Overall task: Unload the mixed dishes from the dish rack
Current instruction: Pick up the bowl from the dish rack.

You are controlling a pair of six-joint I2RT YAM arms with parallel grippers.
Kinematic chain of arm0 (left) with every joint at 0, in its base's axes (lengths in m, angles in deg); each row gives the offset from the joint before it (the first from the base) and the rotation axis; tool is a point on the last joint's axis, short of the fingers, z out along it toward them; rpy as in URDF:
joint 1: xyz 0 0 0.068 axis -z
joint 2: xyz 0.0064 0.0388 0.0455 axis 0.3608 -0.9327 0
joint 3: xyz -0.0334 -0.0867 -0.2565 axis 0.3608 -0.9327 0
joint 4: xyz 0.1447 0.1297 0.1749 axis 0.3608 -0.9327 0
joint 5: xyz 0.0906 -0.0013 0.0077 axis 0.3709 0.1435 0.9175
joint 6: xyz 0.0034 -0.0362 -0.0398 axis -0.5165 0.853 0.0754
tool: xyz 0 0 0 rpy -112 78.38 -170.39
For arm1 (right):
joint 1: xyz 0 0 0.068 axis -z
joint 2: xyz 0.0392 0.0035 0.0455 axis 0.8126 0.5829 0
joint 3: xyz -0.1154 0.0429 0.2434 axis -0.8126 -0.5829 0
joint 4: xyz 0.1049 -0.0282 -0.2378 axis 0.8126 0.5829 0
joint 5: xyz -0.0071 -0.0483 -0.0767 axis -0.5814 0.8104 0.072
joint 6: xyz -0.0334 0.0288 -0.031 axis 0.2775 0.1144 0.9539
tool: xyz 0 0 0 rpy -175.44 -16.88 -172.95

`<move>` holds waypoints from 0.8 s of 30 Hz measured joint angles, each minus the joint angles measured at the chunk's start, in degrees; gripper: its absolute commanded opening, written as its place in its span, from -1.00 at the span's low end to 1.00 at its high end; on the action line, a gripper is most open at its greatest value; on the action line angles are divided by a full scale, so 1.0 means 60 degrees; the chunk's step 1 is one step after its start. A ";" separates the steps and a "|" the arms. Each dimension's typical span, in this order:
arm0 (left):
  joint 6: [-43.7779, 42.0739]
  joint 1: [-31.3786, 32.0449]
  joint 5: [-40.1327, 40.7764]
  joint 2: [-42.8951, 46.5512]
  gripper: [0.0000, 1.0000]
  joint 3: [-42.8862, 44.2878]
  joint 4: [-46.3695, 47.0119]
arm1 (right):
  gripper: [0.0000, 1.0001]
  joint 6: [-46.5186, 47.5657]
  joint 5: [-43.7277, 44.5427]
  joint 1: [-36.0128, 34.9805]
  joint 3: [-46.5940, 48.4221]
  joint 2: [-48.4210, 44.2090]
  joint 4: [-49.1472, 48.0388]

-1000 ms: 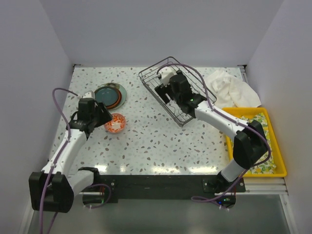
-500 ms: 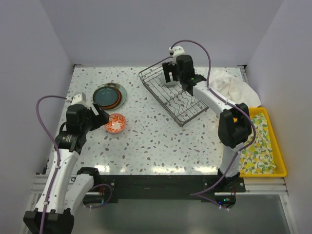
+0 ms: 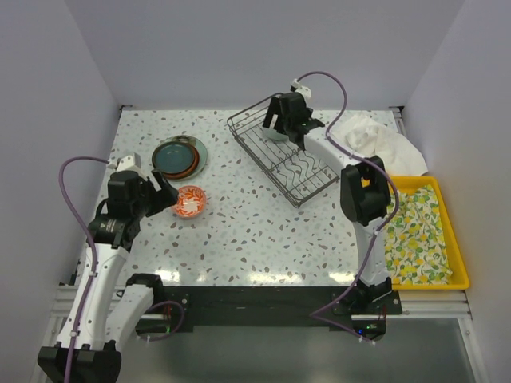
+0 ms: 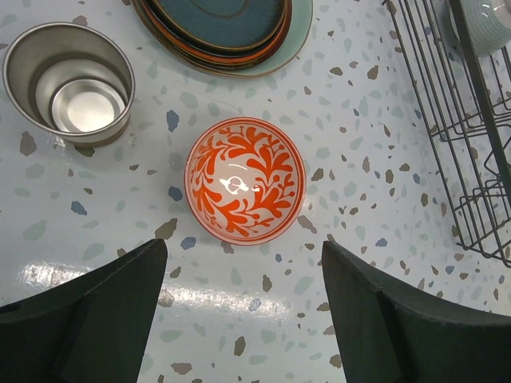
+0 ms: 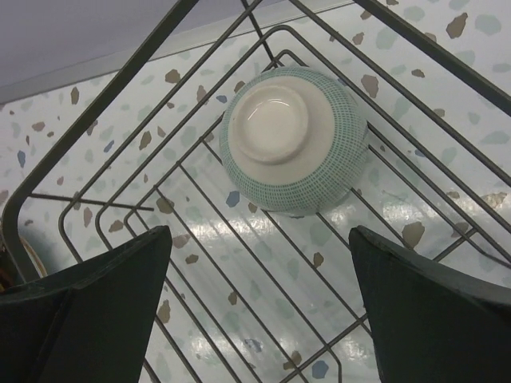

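The right gripper hangs with jaws spread wide over the green bowl, which lies upside down in the far corner of the rack. A descent slightly off centre could catch a finger on the corner wires, or pinch the rounded wall so that the bowl squirts free. The left gripper, likewise spread and holding nothing, hovers over the red bowl on the table at left, and would knock it if it dipped.

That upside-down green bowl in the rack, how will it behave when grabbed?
The green bowl looks glazed ceramic: probably rigid, breakable, slick. Upturned, its rounded wall may slip from the right hand, and its rim might catch the dish rack wires.
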State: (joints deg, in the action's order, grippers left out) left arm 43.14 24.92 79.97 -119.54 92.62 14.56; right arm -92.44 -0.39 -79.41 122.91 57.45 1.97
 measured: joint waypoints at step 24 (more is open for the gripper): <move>0.0004 0.0022 0.0000 -0.0171 0.67 0.0062 -0.0200 | 0.96 -0.4983 0.0692 0.0306 -0.0076 0.1162 -0.0721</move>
State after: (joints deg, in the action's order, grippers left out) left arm 43.16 25.05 79.97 -120.56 92.99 13.36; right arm -122.34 3.77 -77.57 122.45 64.42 -2.36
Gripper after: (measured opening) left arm 0.834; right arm 0.975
